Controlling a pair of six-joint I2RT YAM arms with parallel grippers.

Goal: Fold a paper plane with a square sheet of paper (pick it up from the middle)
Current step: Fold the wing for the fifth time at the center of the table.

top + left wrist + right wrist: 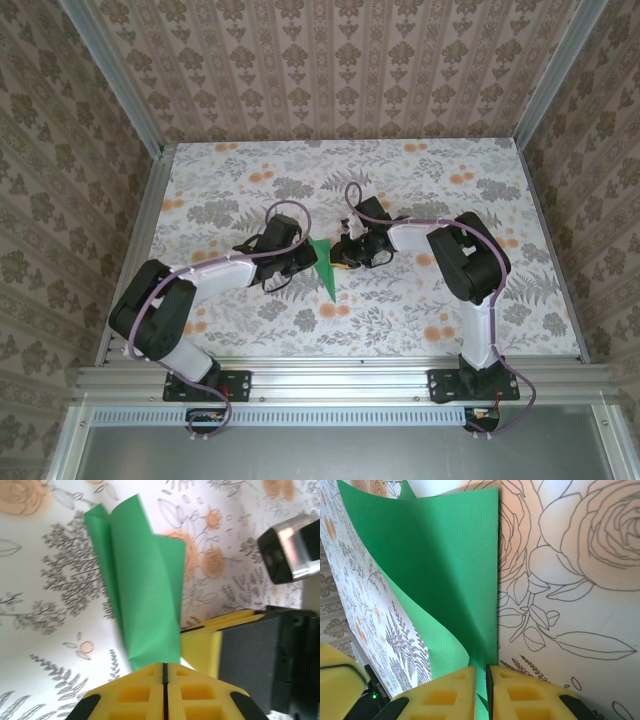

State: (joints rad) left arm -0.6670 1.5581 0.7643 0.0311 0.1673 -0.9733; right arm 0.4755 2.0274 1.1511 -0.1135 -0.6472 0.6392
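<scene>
**Hidden parts.** From above, the left claw [300, 262] and the right claw [346, 255] meet over the middle of the counter [420, 180]. Their dark bodies cover the fingertips and the far end of the green paper [324, 272], so the grip is hard to make out there. In the left wrist view the paper's near end runs under the yellow pads [135, 695] and is cut off. In the right wrist view its top and left edges are mostly in the frame.

**Paper.** It is plain bright green, folded lengthwise into overlapping flaps with sharp creases. From above it reads as a narrow wedge whose point aims at the counter's near edge. One flap curls up in the right wrist view.

**Position.** The paper is at the middle of the counter, between the two claws; whether it rests on the surface cannot be told. The left claw is opening at one end, pads slightly apart. The right claw is part open around it: a green strip fills the thin slit between its pads [445, 700].
</scene>
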